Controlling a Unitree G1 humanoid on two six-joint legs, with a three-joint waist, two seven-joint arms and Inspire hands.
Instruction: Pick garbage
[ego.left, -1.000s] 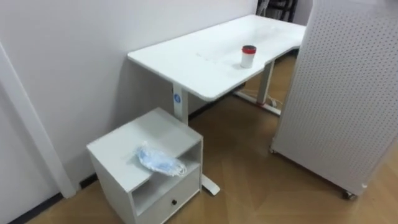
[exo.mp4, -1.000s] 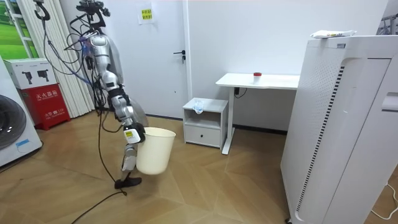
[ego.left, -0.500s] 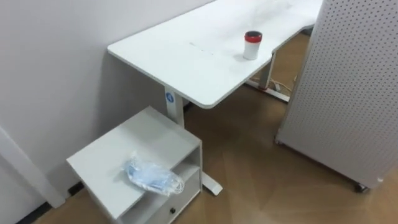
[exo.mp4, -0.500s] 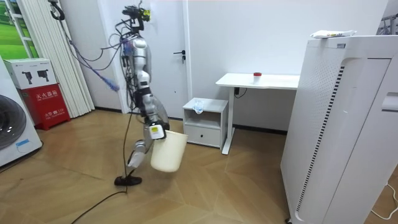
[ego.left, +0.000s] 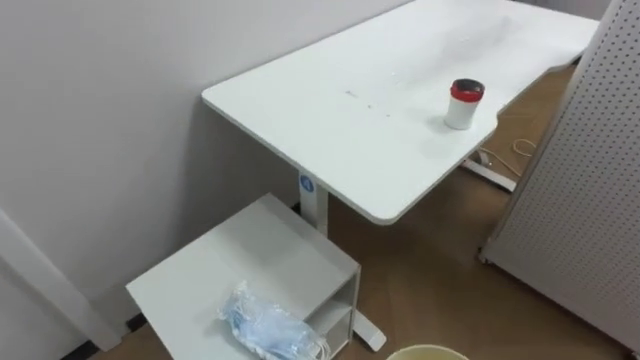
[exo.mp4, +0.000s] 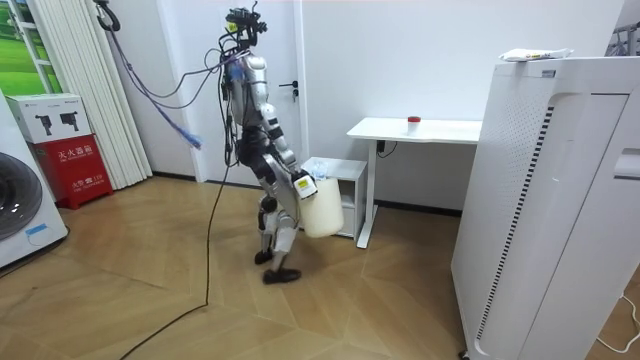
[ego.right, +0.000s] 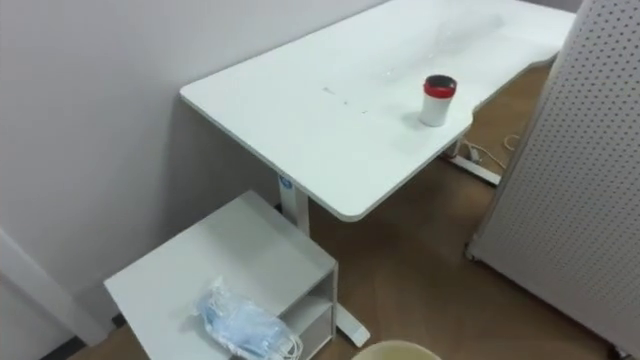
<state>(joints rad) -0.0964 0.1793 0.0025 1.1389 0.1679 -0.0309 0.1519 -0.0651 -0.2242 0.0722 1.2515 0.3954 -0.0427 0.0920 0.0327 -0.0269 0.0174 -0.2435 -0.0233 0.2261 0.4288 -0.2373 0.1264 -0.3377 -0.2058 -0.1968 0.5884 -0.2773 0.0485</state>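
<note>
A crumpled blue and white plastic wrapper lies on top of a low white cabinet just below me. On the white desk behind it stands a white cup with a red lid. In the room view I stand right in front of the cabinet. My right hand holds a cream waste bin by its rim, off the floor. The bin's rim shows at the bottom edge of the eye views.
A tall white perforated panel stands to the right of the desk, with wooden floor between them. Cables lie on the floor under the desk's far end. A wall runs behind the desk and the cabinet.
I have walked from the room view's left up to the cabinet, carrying the bin. The eye view has closed in on the cabinet and desk, and the bin's rim has come into the picture.
</note>
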